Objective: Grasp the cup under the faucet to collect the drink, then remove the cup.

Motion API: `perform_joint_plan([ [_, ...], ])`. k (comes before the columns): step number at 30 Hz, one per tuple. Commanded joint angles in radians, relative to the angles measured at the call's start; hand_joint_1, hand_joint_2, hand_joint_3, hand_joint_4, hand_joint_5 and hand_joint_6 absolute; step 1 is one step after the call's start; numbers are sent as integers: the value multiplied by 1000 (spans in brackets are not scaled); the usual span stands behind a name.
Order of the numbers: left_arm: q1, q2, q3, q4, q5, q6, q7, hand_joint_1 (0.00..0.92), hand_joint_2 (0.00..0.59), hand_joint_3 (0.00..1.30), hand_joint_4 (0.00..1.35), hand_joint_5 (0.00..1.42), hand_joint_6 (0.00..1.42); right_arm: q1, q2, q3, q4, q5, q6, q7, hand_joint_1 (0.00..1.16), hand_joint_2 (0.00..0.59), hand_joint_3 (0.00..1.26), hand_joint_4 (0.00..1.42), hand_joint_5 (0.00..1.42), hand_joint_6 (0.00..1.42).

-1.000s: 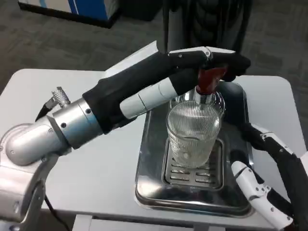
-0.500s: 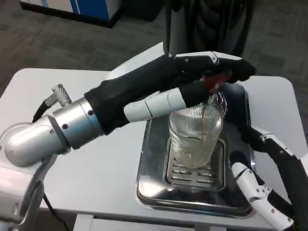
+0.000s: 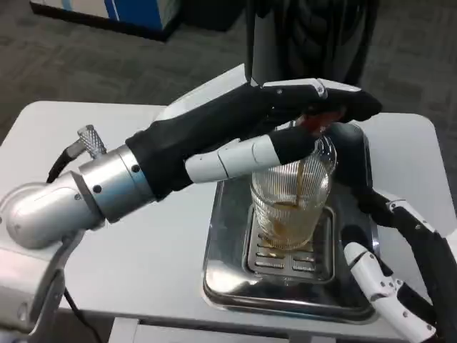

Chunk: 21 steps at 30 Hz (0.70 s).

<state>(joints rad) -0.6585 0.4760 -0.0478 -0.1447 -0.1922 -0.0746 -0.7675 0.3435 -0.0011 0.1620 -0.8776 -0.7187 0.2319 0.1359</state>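
Head view is showing the left hand [image 3: 285,118] pressing down on the red faucet lever [image 3: 319,120] at upper centre while brown drink is streaming into the ribbed cup [image 3: 291,196] standing on the drip tray [image 3: 221,236], and the right hand [image 3: 389,236], fingers spread and holding nothing at lower right, is risking an overflow if the lever is being held too long.

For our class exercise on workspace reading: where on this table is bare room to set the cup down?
Bare white table lies right of the steel tray, above the right hand. Crowded: the tray's middle, with the cup, and the left hand over the red tap handle.
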Motion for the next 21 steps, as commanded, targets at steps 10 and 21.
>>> perform_joint_plan([
  [10, 20, 20, -27, -22, 1, -14, -34, 0, 50, 287, 221, 168, 0, 5, 3, 0, -17, 3, -6, -14, 253, 430, 234, 242, 209, 112],
  [21, 21, 24, -27, -25, 1, -12, -31, 0, 50, 295, 225, 166, 0, 7, 2, -1, -19, 5, -7, -14, 253, 430, 234, 242, 209, 112],
])
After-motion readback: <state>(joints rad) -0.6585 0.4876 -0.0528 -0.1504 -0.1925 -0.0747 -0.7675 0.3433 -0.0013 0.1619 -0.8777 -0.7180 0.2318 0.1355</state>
